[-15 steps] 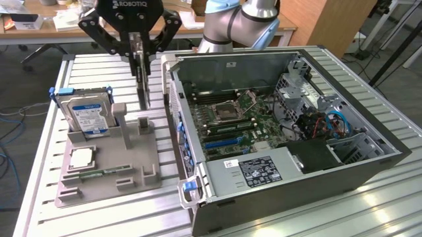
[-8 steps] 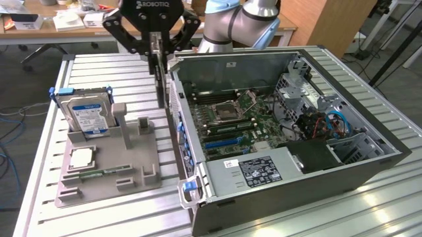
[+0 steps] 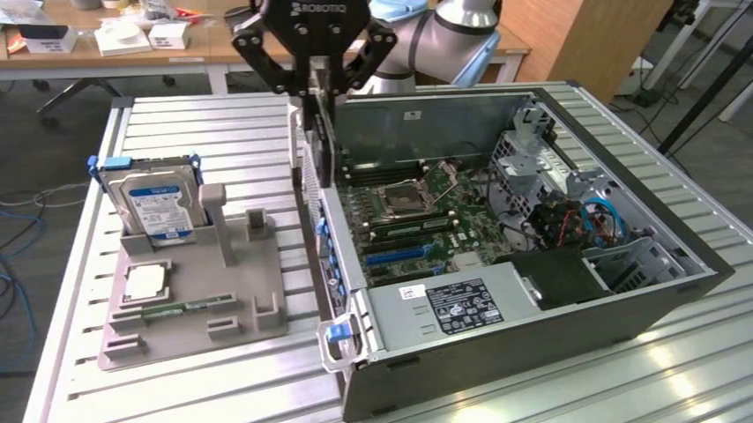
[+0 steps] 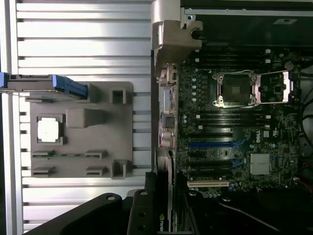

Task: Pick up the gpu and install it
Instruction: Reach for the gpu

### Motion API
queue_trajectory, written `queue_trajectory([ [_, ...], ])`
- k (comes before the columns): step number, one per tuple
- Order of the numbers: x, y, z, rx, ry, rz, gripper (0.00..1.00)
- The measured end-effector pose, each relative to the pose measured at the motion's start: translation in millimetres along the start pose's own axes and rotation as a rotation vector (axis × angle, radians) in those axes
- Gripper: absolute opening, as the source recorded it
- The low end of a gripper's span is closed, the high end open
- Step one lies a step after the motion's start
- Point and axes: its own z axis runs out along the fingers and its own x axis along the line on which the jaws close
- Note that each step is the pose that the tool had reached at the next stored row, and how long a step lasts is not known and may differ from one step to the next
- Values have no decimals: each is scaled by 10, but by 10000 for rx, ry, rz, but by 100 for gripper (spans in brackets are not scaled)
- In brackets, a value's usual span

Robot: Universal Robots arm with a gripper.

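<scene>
Wrist view: gpu edge-on between jaws, mostly cut off.

A robotics lab bench, not a home or a shop.
My gripper hangs over a slotted aluminium table bearing an opened computer case and a grey parts fixture; behind, wooden desks carry small boxes, and cables trail across the floor.
</scene>
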Motion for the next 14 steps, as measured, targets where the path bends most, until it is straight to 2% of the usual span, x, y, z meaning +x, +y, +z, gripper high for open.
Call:
queue_trajectory([
  [14, -633, 17, 14, -13, 1, -40, 26],
])
